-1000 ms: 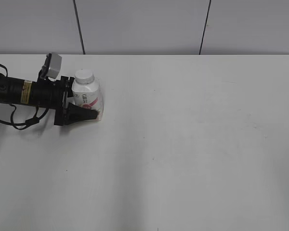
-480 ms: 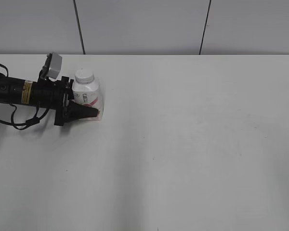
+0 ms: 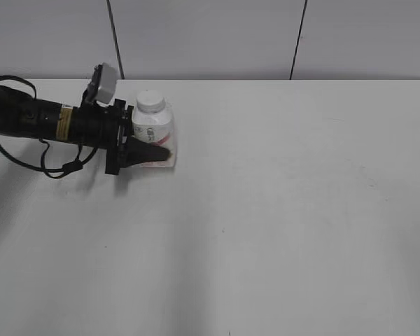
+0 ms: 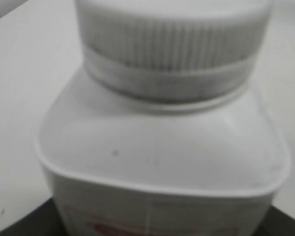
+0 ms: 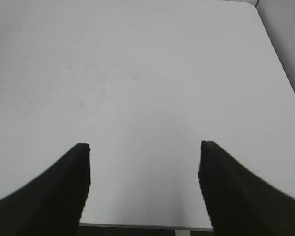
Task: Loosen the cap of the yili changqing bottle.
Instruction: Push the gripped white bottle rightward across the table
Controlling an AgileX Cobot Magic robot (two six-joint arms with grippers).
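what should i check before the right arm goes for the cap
1. Left hand clamped on the yili changqing bottle: ok.
2. Bottle upright on the table: not ok, upright but held just above it.
3. Cap seated on the neck, nothing over it: ok.
4. Right hand open: ok.
5. Right hand near the cap: not ok, only bare table under it.
6. Grip firm enough to resist twisting: cannot tell.

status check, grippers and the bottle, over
Left gripper shut on small white squarish plastic bottle, upright just above table. Ribbed white screw cap on, untouched. Right gripper open, empty, nothing in the way.
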